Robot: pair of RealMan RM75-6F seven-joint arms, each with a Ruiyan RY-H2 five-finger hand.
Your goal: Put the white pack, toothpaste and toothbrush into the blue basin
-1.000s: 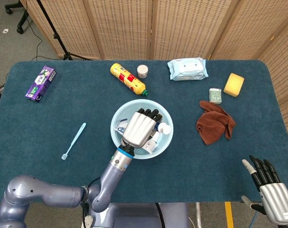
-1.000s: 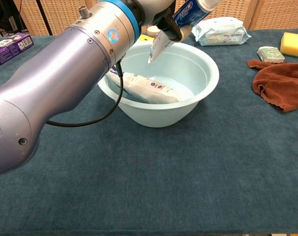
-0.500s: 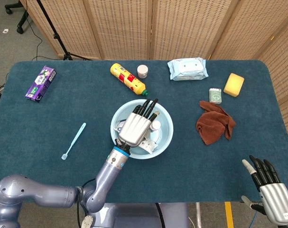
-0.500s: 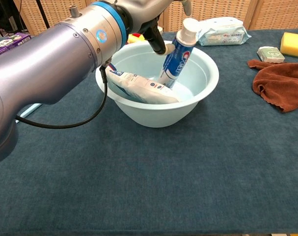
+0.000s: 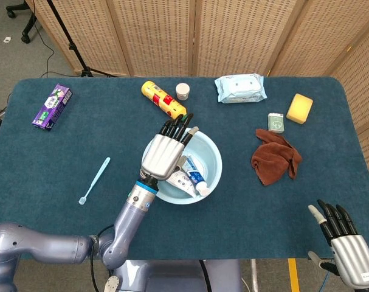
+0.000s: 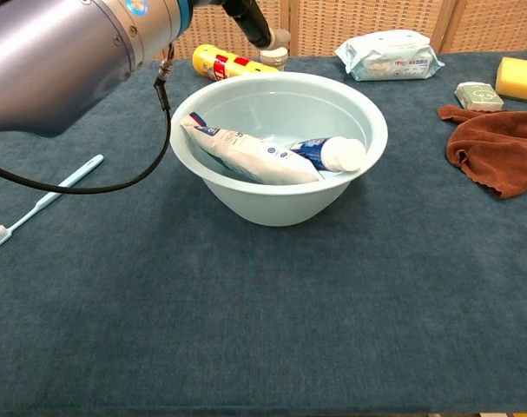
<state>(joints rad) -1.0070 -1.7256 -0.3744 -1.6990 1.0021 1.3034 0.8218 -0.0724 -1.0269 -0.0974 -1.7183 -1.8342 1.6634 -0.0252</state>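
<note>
The blue basin (image 5: 212, 153) (image 6: 350, 187) stands mid-table. Inside it lie the white pack (image 6: 246, 152) and the toothpaste (image 5: 193, 177) (image 6: 326, 153), its white cap toward the right rim. My left hand (image 5: 165, 152) hovers above the basin's left side, fingers spread and holding nothing; in the chest view only its fingertips (image 6: 261, 30) and arm show at the top. The light blue toothbrush (image 5: 94, 180) (image 6: 39, 200) lies on the cloth left of the basin. My right hand (image 5: 341, 234) stays at the near right corner, fingers extended and empty.
A yellow bottle (image 5: 163, 100), small jar (image 5: 182, 91) and wipes pack (image 5: 239, 88) lie behind the basin. A purple box (image 5: 51, 106) sits far left. A brown cloth (image 5: 274, 157), green soap (image 5: 276, 122) and yellow sponge (image 5: 300, 108) are on the right.
My left hand let go of the toothpaste, which dropped from upright to lying in the basin. The hand then rose and drew back to the left. The right hand stayed put.
</note>
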